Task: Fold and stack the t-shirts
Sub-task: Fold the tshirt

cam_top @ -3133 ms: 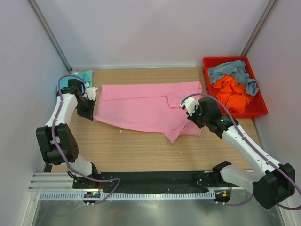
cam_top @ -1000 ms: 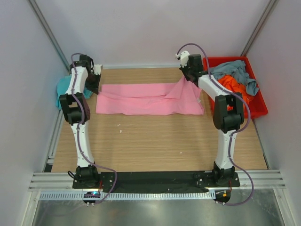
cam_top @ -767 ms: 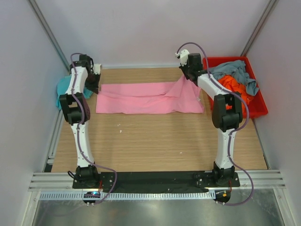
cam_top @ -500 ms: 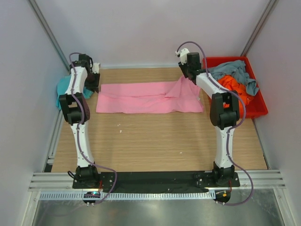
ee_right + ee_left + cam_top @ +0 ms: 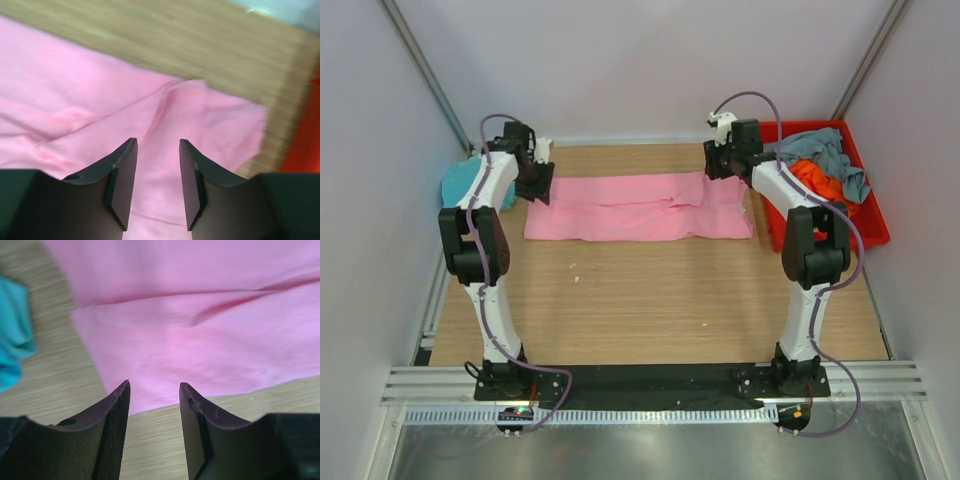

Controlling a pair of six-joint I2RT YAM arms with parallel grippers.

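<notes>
**Top view.** The pink shirt (image 5: 640, 207) lay flat as a long band across the far part of the worktop (image 5: 640, 300), its length running left to right. The left tool (image 5: 542, 182) stood over the band's left end. The right tool (image 5: 713, 167) stood over its far right corner. Contact with the cloth could not be judged from this view. The teal shirt (image 5: 455, 187) lay folded at the worktop's left edge, just beside the left arm. The orange shirt (image 5: 812, 182) and the grey-blue shirt (image 5: 832, 150) lay heaped in the red bin (image 5: 868, 232) at the far right. The grey-blue one lay partly over the orange one.

**Left wrist view.** The left tool's fingers (image 5: 112, 435) stood moderately apart, with nothing between them and no cloth gripped. Their tips were over the pink shirt's edge, where it met bare wood. The cloth there lay flat apart from one shallow crease. The teal shirt showed at the left margin, separated from the pink one by a strip of worktop.

**Right wrist view.** The right tool's fingers (image 5: 122, 185) were likewise moderately apart and gripped nothing. Pink cloth with soft folds lay beneath them. The shirt's corner ended short of the bin, whose red showed at the right margin, with wood between them.
</notes>
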